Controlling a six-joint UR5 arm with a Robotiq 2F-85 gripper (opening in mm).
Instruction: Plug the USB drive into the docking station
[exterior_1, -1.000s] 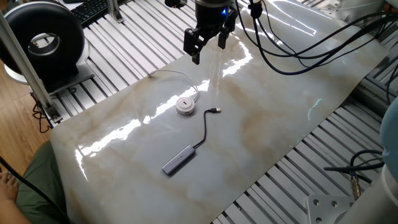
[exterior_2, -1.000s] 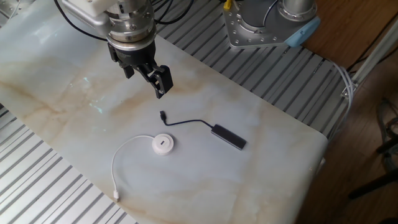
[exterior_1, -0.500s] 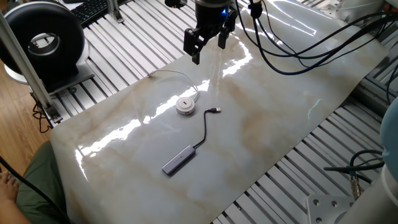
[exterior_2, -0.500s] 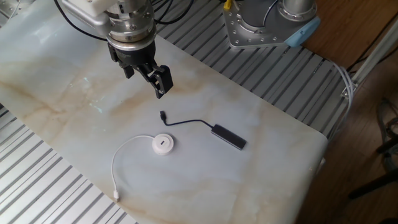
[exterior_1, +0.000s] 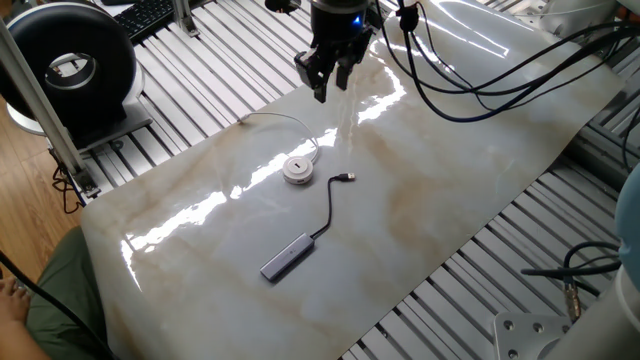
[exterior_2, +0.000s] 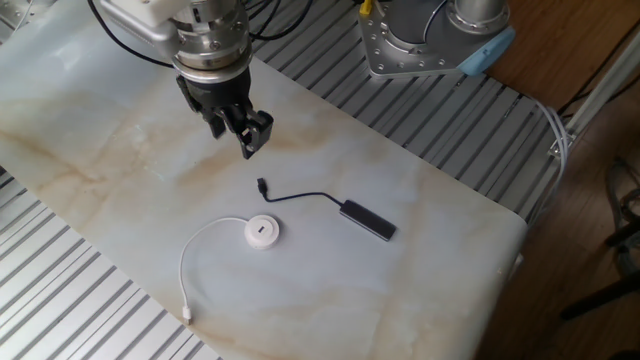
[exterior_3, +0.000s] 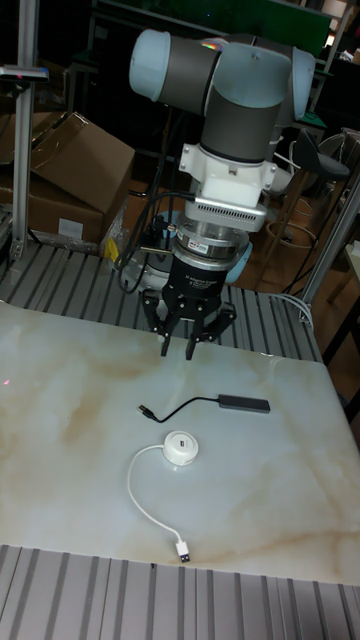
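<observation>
The USB drive (exterior_1: 286, 257) is a slim grey bar lying flat on the marble sheet, and its thin black cable ends in a small metal plug (exterior_1: 345, 178). It also shows in the other fixed view (exterior_2: 367, 220) and the tall view (exterior_3: 245, 403). The docking station (exterior_1: 297, 168) (exterior_2: 262, 231) (exterior_3: 181, 446) is a white round puck just beside that plug, not touching it. My gripper (exterior_1: 330, 85) (exterior_2: 248, 140) (exterior_3: 178, 350) hangs above the sheet, behind both. Its fingers stand a small gap apart and hold nothing.
The puck's pale wire loops away to a white plug (exterior_3: 185, 551) near the sheet's back edge. A black round device (exterior_1: 75, 65) stands off the sheet on the slatted table. The arm's base (exterior_2: 430, 40) is bolted near the front right corner. Black cables (exterior_1: 480, 85) hang behind the gripper.
The gripper's fingers have drawn much closer together than half a second ago. The arm has stayed where it was. The drive and the puck have not moved.
</observation>
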